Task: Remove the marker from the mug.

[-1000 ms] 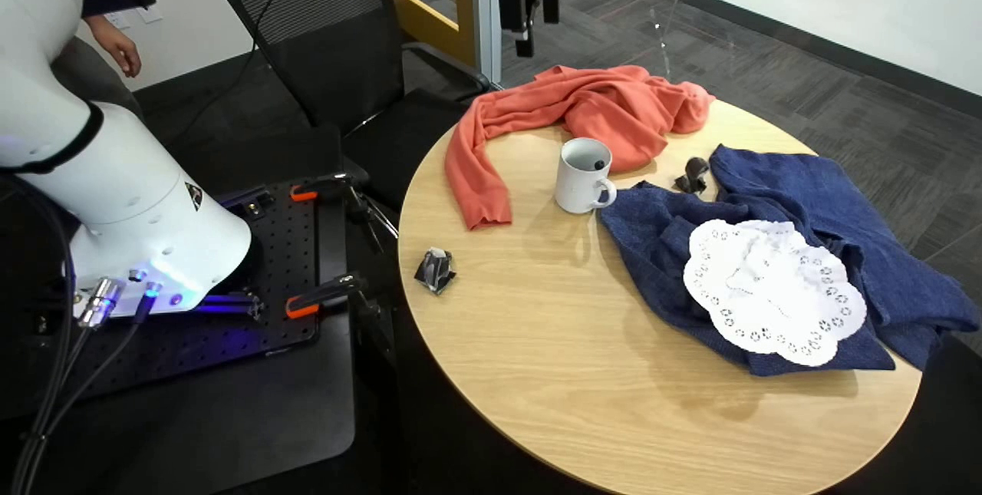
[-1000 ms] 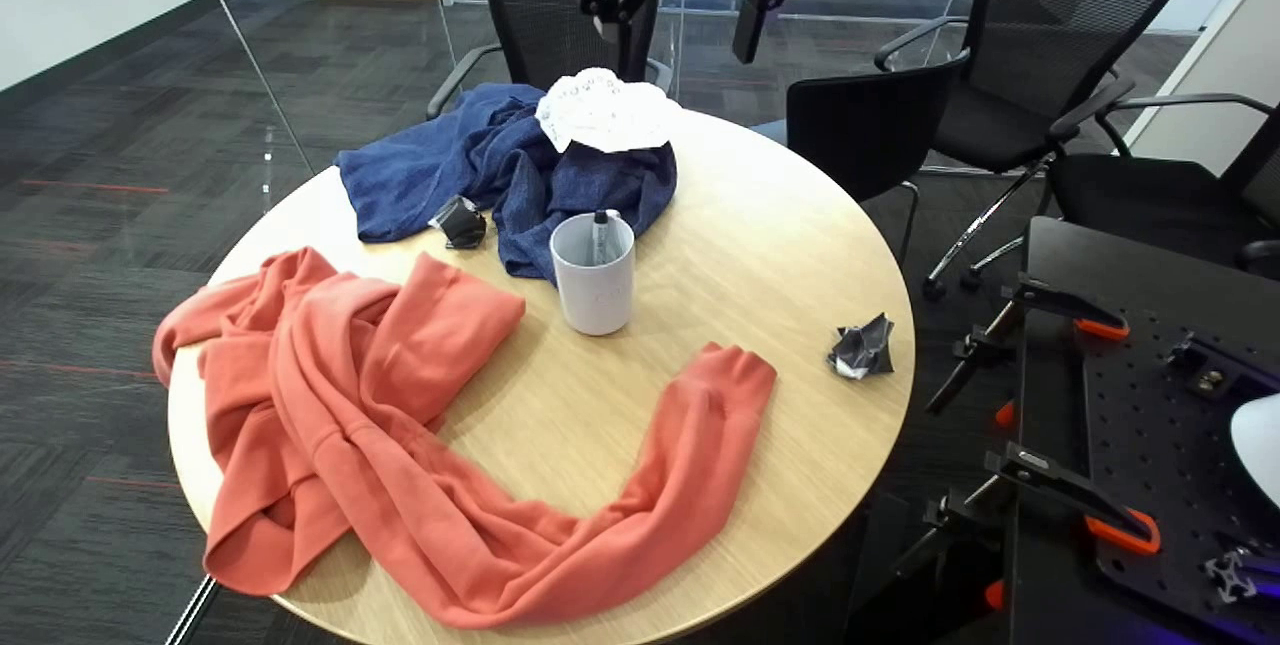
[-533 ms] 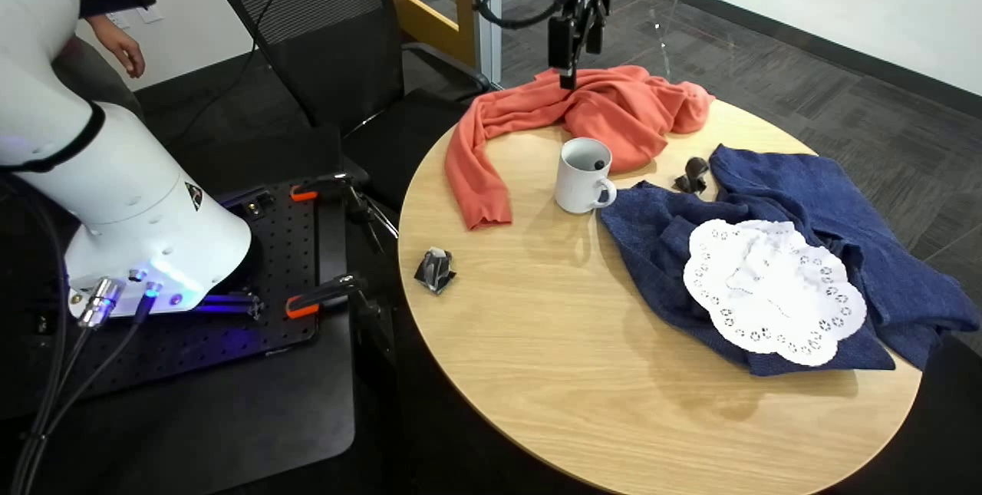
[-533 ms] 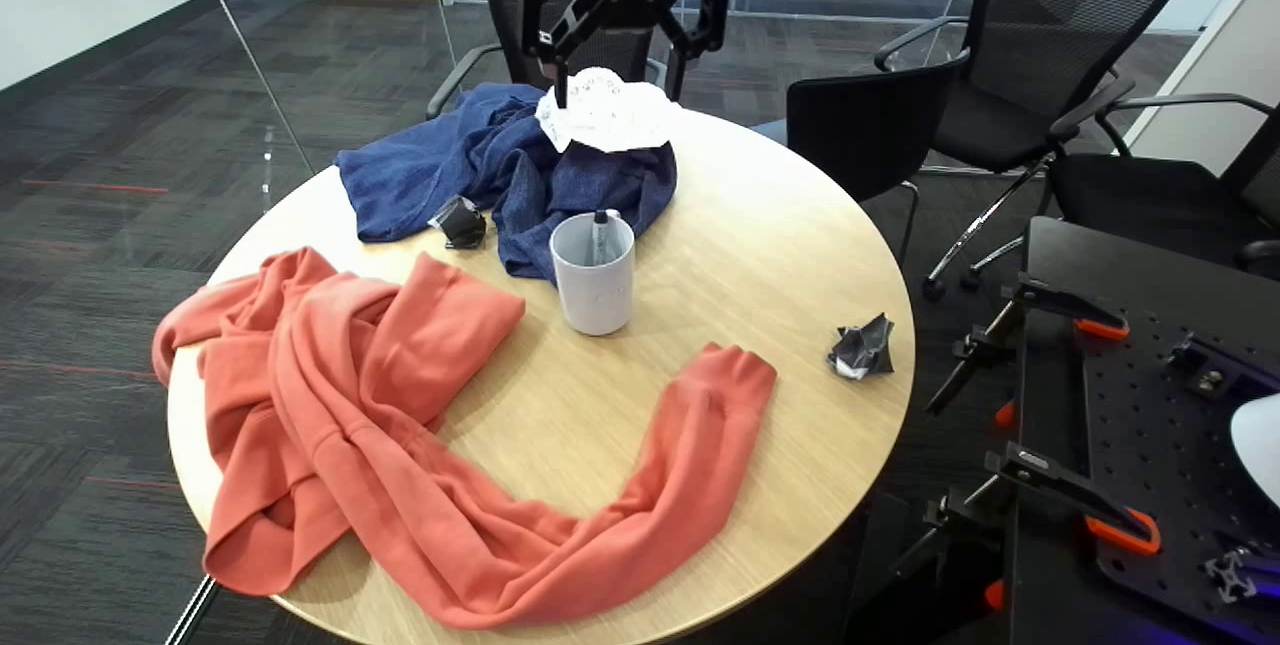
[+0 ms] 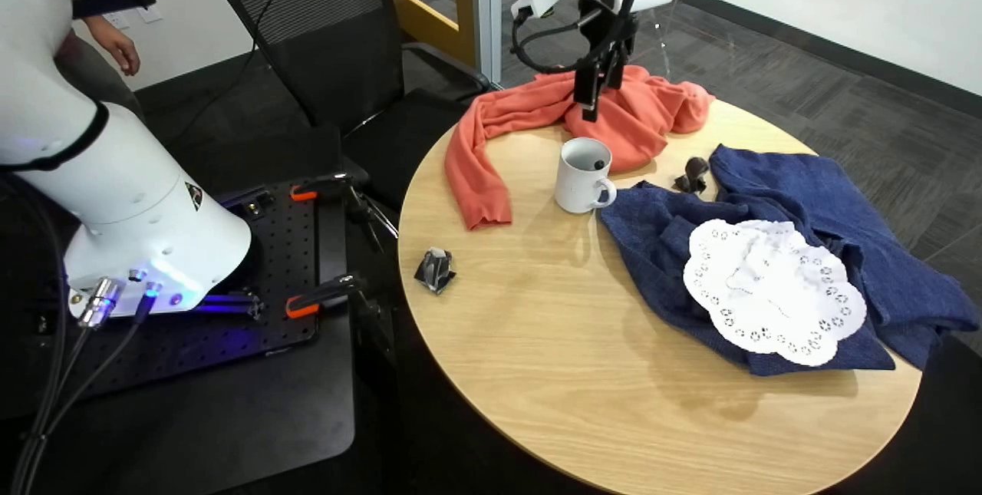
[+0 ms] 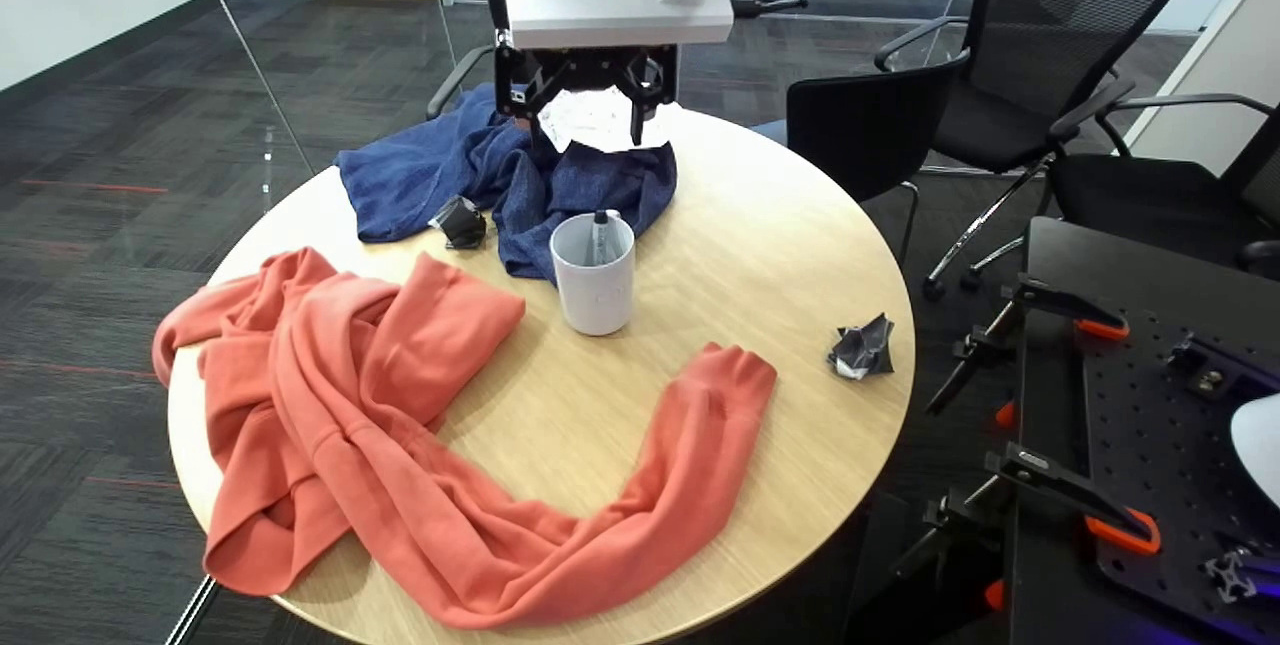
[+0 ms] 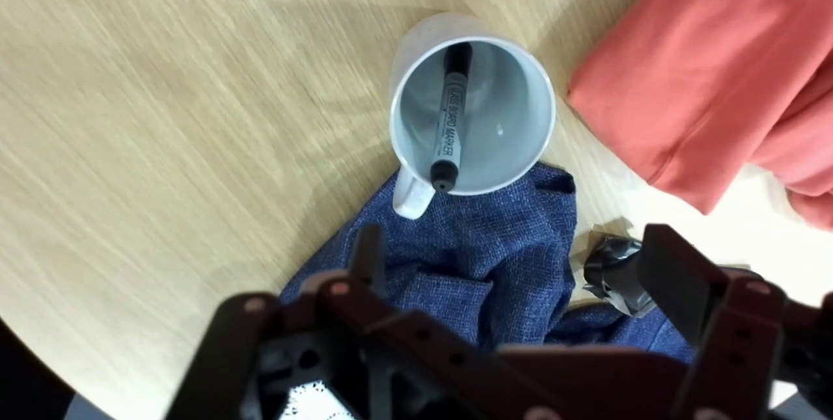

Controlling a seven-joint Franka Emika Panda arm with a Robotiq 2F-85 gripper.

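Note:
The white mug [image 5: 571, 186] stands upright on the round table, and also shows in an exterior view [image 6: 597, 300] and the wrist view [image 7: 424, 37]. The marker [image 7: 451, 117], grey with black ends, leans inside it. Its black end rises near the rim on the handle side; the marker also shows in an exterior view [image 6: 600, 237], and its tip shows in an exterior view [image 5: 600, 165]. My gripper [image 6: 587, 137] is open and empty, pointing down above table height, apart from the mug. In the wrist view my gripper [image 7: 512, 232] spans wide, with the mug ahead of its fingertips.
An orange-red sweatshirt [image 6: 380, 405] lies beside the mug. A dark blue cloth [image 5: 660, 234] lies close to the mug's handle, with a white doily [image 5: 775, 292] on it. Crumpled black pieces lie near the cloth [image 7: 615, 273] and near the table edge [image 6: 862, 347].
My gripper has come down and moved over the table, closer to the mug, staying open. Its tilt has levelled. The mug, marker and cloths have not moved.

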